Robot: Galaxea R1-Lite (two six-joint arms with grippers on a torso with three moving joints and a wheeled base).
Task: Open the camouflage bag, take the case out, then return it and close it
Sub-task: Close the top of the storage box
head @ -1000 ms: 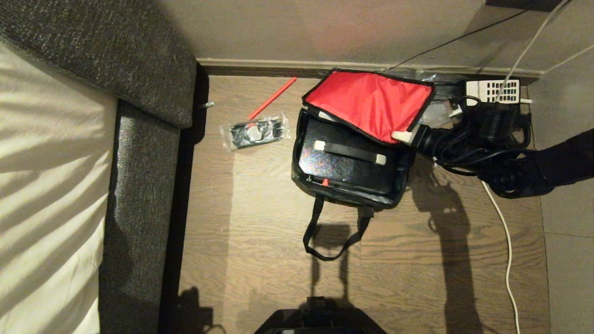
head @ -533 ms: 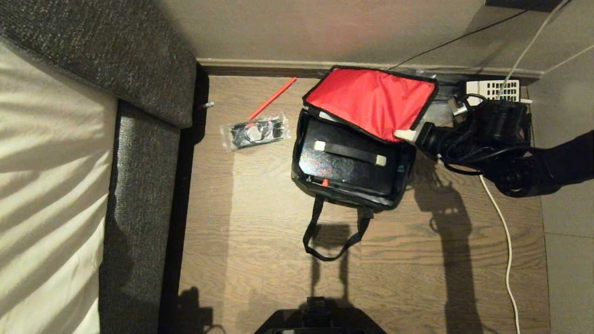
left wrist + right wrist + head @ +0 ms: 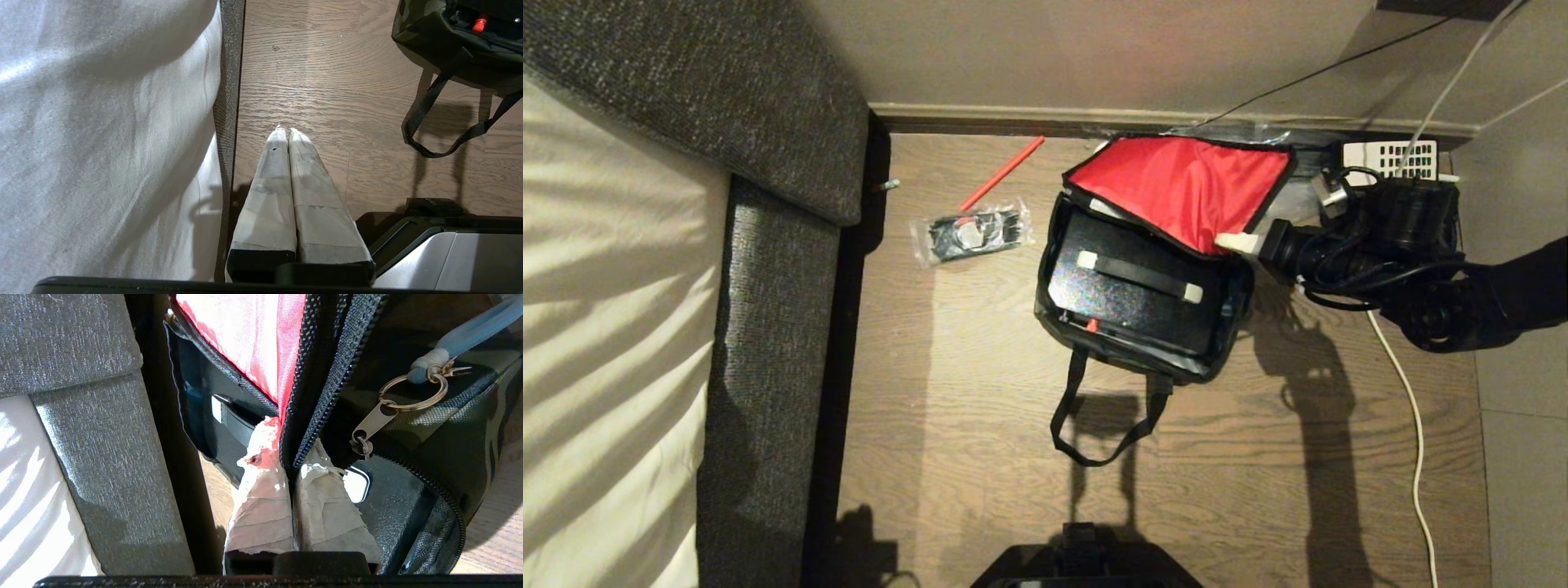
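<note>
- Robot base [image 3: 1086, 563]: nearest edge of the head view, dark, on the wooden floor [image 3: 980, 392].
- Left gripper [image 3: 284, 132]: parked low beside the bed [image 3: 102, 122], fingers pressed together, empty; well apart from the bag.
- Bag [image 3: 1131, 347]: on the floor ahead, 1 black strap [image 3: 1094, 425] trailing toward the robot; long axis runs left-right, slightly skewed.
- Case [image 3: 1135, 290]: lying flat inside the bag, handle uppermost, red latch [image 3: 1092, 325] on the near side.
- Flap [image 3: 1184, 188]: red lining up, raised beyond the case, hinged along the far edge.
- Right gripper [image 3: 1235, 241]: at the flap's right near corner, fingers [image 3: 261, 498] clamped on the zipper edge; the case lies to its left, so this arm is nearer.
- Packet [image 3: 972, 233], red stick [image 3: 1005, 171]: left of the bag, apart.
- White vented box [image 3: 1388, 159]: at the far wall, right.
</note>
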